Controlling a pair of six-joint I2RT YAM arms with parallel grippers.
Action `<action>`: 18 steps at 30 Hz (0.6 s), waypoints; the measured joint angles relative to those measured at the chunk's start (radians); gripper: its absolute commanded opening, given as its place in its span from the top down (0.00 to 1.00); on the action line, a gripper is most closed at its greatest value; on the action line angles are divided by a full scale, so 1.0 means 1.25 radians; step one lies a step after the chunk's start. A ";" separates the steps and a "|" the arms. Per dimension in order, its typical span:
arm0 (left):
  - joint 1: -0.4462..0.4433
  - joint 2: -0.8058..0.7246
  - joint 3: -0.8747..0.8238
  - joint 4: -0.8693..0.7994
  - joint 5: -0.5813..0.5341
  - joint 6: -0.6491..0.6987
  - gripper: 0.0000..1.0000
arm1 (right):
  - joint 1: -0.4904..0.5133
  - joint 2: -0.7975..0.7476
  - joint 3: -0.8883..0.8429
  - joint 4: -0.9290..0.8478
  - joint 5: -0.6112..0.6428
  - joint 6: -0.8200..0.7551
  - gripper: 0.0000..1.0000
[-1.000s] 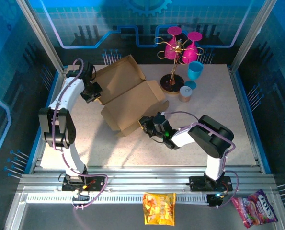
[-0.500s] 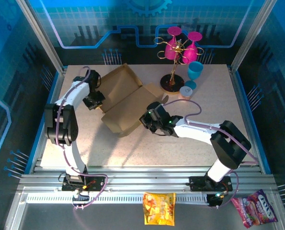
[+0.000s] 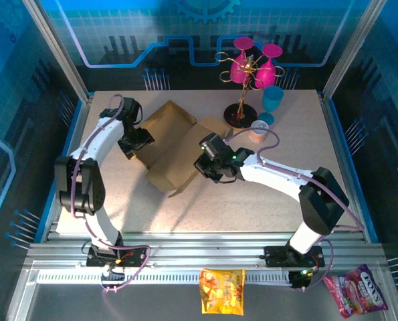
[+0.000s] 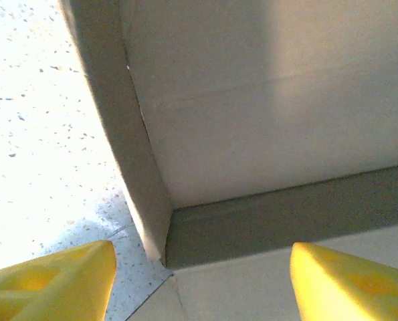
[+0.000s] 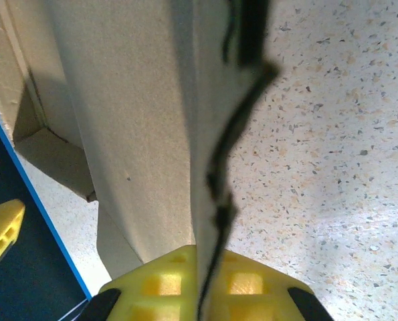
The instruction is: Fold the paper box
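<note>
Roughly mid-table, a little left and far of centre on the speckled table [image 3: 185, 207]: the paper box [image 3: 175, 144], brown cardboard, half-formed, one big panel tilted up on the near right side, low walls raised around the far left half. Left gripper [image 3: 137, 142] at the box's left edge; wrist view has its yellow fingertips [image 4: 51, 284] set wide, a wall corner of the box between them, not closed on it. Right gripper [image 3: 209, 166] at the box's right edge, fingers [image 5: 158, 284] pinched tight on a thin upright cardboard wall seen edge-on. Far right of the box: gold stand [image 3: 239, 117] carrying pink glasses [image 3: 239, 69], blue cup [image 3: 273, 98] just beside, small round tub [image 3: 259, 129] near the stand's base. Off the table by the near rail: yellow snack bag [image 3: 221, 291], pink snack bag [image 3: 356, 291]
</note>
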 measured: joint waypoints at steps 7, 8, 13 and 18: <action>0.034 -0.059 -0.126 0.034 0.032 -0.045 0.43 | -0.004 0.023 0.054 -0.075 0.000 -0.029 1.00; 0.034 -0.059 -0.148 0.042 0.037 -0.055 0.44 | -0.004 0.023 0.057 -0.081 0.000 -0.032 1.00; 0.034 -0.057 -0.220 0.085 0.066 -0.106 0.54 | -0.004 0.026 0.061 -0.105 0.000 -0.038 1.00; 0.034 -0.045 -0.239 0.141 0.072 -0.140 0.66 | -0.004 0.026 0.061 -0.113 0.000 -0.042 1.00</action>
